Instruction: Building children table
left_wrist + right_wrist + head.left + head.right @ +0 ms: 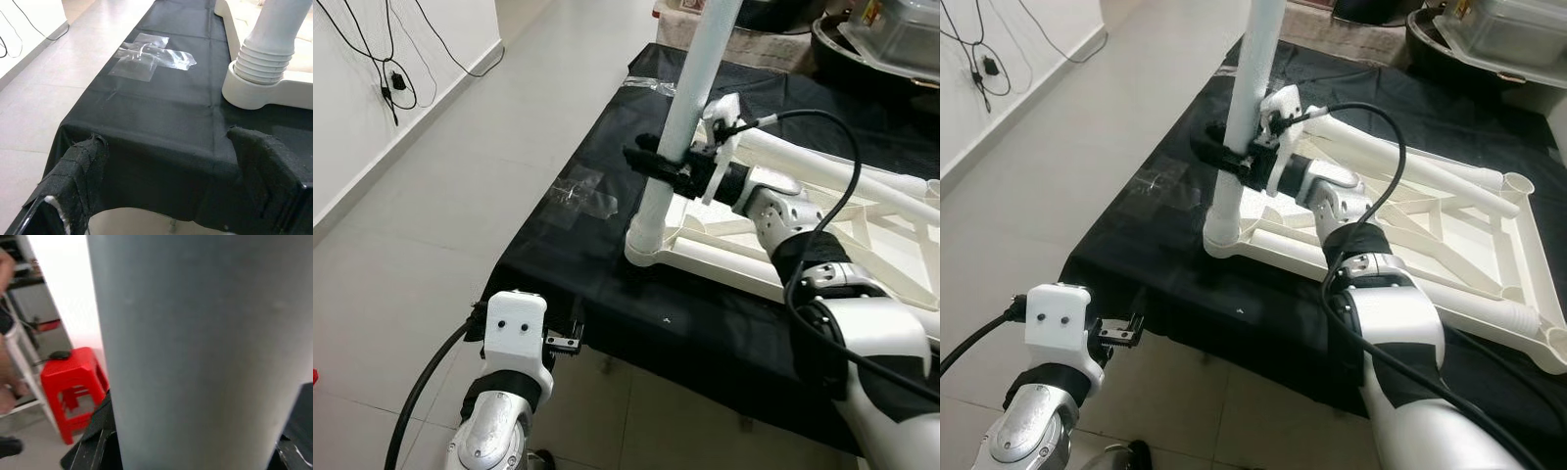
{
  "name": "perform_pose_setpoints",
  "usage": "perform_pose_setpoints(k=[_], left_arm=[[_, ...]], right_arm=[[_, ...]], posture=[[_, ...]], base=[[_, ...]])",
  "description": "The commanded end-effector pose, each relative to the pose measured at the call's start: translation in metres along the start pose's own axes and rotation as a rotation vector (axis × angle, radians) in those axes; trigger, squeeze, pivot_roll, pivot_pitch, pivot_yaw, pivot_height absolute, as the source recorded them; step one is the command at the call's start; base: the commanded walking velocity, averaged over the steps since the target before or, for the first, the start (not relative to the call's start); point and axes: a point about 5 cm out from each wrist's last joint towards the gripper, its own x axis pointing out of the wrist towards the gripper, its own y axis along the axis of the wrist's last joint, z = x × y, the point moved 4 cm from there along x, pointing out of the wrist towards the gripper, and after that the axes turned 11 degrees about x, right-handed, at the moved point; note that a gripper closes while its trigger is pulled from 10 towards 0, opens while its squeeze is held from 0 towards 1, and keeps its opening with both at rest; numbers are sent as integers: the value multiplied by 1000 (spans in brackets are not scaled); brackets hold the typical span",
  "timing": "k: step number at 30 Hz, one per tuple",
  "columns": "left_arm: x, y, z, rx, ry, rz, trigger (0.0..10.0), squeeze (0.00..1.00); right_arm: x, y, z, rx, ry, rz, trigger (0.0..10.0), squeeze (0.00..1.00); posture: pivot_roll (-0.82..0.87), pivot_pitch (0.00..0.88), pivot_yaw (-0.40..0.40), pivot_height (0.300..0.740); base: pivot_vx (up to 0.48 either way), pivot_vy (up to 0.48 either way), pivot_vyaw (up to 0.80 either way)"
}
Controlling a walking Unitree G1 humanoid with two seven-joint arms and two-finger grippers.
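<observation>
A white plastic children's tabletop [901, 257] lies upside down on a black-covered work table [607, 162]. One white table leg [683, 117] stands upright in the tabletop's near-left corner socket [644, 250]. My right gripper [656, 164] is shut around this leg, about halfway up. The leg [195, 347] looms large in the right wrist view. More white legs [1400, 162] lie across the tabletop. My left gripper [171, 191] is open, held low by the table's front-left corner, apart from the socket [254, 88].
Clear tape [149, 58] is stuck on the black cloth left of the socket. Tiled floor [431, 235] and a white wall with cables [391, 83] lie to the left. A red stool [73, 387] shows in the right wrist view. Grey tubs [891, 39] sit at the far right.
</observation>
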Motion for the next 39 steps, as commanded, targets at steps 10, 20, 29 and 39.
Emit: perform_pose_setpoints(k=[10, 20, 29, 39], left_arm=[[-2, 0, 0, 15, -6, -7, 10000, 0], [-2, 0, 0, 17, -7, -7, 10000, 0], [0, 0, 1, 17, -4, -4, 10000, 0], [2, 1, 0, 19, -1, 0, 10000, 0]], right_arm=[[3, -40, 6, -1, -88, -111, 10000, 0], [4, -48, 9, -1, -134, -145, 10000, 0], [5, -64, 13, -50, -216, -173, 10000, 0], [-5, -71, 31, -15, -429, -126, 10000, 0]], posture=[[106, 246, -119, 740], [103, 245, -119, 740], [100, 243, -120, 740], [96, 241, -120, 740]], base=[[0, 0, 0], [0, 0, 0], [0, 0, 0], [0, 0, 0]])
